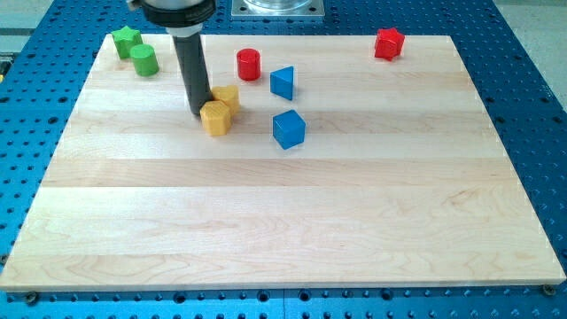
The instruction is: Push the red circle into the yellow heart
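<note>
1. Two yellow blocks sit at my tip [200, 112]: the front yellow block [215, 117] is just to the tip's right and looks to touch it, the rear yellow block [227, 97] is right and a bit toward the view's top, touching the front one. I cannot tell from this shot which one is the heart.
2. Tool state: plain rod, no jaws, holds nothing; the tip is down on the board [283, 221], upright.
3. Red circle [249, 64]: up and to the right of the tip, beyond the yellow pair, apart from both, near the rear one.
4. Key relation: the tip is on the wrong side. Circle lies up-right of the yellows; tip lies left of them. To push the circle toward the yellows the tip needs to be on the circle's far side, toward the view's top-right.
5. Judgement: next move is a reposition around the yellows, not a push; going straight right would shove the yellows.
6. Risk: blue triangle [282, 82] is just right of the circle, blue cube [288, 128] below it; tight path round.
7. Off to the tip's upper left: green star [127, 40], green cylinder [143, 60]. Far right: red block [388, 42]. Not in play.
</note>
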You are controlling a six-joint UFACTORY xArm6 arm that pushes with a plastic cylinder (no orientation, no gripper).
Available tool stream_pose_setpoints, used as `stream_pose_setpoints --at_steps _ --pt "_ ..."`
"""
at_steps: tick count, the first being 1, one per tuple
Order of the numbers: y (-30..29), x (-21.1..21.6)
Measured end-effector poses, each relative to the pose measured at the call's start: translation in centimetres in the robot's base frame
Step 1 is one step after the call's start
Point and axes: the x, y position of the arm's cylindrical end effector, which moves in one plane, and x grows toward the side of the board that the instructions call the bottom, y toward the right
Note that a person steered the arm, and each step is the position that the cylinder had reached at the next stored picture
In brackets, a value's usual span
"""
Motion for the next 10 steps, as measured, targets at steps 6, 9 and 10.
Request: stream_pose_setpoints --at_steps 6,9,10 --pt "0.6 -10.9" --pt "0.7 -10.6" --pt "1.2 -10.1"
